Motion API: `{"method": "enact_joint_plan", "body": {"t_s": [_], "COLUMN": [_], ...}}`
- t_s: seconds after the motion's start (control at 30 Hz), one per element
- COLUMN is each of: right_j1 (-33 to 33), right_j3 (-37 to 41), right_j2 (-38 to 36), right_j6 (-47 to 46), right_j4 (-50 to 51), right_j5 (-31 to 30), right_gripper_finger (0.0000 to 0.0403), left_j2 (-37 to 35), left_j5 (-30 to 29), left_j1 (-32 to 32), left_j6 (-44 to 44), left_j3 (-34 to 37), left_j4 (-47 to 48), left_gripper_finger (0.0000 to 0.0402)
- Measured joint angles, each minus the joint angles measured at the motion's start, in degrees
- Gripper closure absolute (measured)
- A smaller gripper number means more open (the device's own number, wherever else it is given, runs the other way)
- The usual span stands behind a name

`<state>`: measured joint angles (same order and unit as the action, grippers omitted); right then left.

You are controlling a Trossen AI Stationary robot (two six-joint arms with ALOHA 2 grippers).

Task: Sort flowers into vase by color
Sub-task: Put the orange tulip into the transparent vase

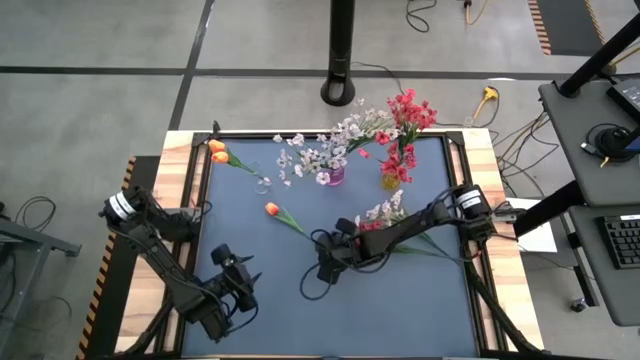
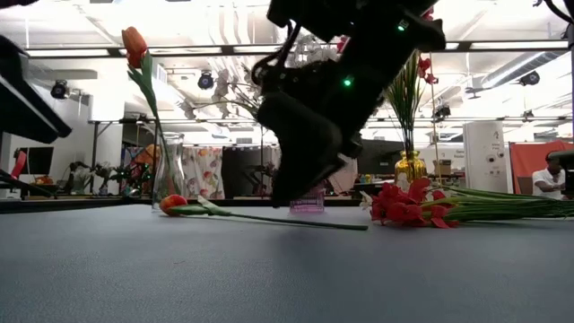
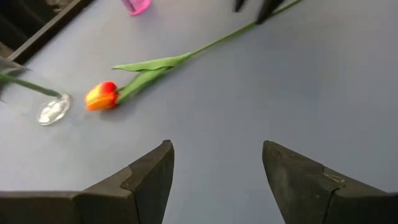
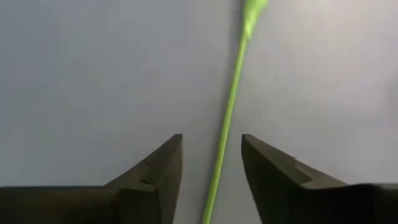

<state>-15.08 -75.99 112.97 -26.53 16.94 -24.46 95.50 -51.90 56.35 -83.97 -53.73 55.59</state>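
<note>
An orange tulip [image 1: 272,209] lies flat on the blue mat, its green stem [image 4: 225,124] running toward the table's middle. My right gripper [image 4: 211,140] is open, slanting down over the stem's middle, one finger on each side and neither touching. In the low view it [image 2: 296,193] hangs just above the stem [image 2: 287,219]. My left gripper [image 3: 217,146] is open with nothing between its fingers near the table's front left [image 1: 240,275], facing the tulip's bud [image 3: 102,95]. At the back, a clear vase [image 1: 262,183] holds orange tulips [image 1: 218,152], a pink vase [image 1: 333,177] white sprays, and a yellow vase [image 1: 391,180] red blossoms.
A white spray [image 1: 385,212] and a red spray [image 1: 372,226] lie on the mat under my right arm; their stems reach toward the table's right edge. In the low view the red blossoms [image 2: 404,205] rest on the mat. Bare mat stretches along the near edge.
</note>
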Motion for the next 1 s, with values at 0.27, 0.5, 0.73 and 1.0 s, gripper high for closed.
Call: {"method": "enact_joint_plan", "body": {"t_s": [0.27, 0.5, 0.73, 1.0], "right_j1": [2.9, 5.7, 6.4, 6.6], "right_j3": [2.1, 8.4, 14.5, 12.4], "right_j2": [0.3, 0.5, 2.3, 9.0], "right_j6": [13.1, 17.8, 20.1, 19.7], "right_j4": [-18.3, -34.9, -47.1, -51.0], "right_j5": [0.5, 0.5, 0.5, 0.5], "right_gripper_finger": [0.0196, 0.0176, 0.0157, 0.0154], "left_j2": [0.0, 0.0, 0.0, 0.0], "left_j5": [0.9, 4.6, 4.6, 4.3], "left_j1": [2.5, 3.3, 3.3, 3.0], "left_j6": [4.0, 3.8, 3.8, 3.6], "left_j3": [-0.9, -0.8, -0.4, 0.3], "left_j4": [-4.9, -6.0, -5.9, -5.9], "left_gripper_finger": [0.0174, 0.0174, 0.0175, 0.0174]}}
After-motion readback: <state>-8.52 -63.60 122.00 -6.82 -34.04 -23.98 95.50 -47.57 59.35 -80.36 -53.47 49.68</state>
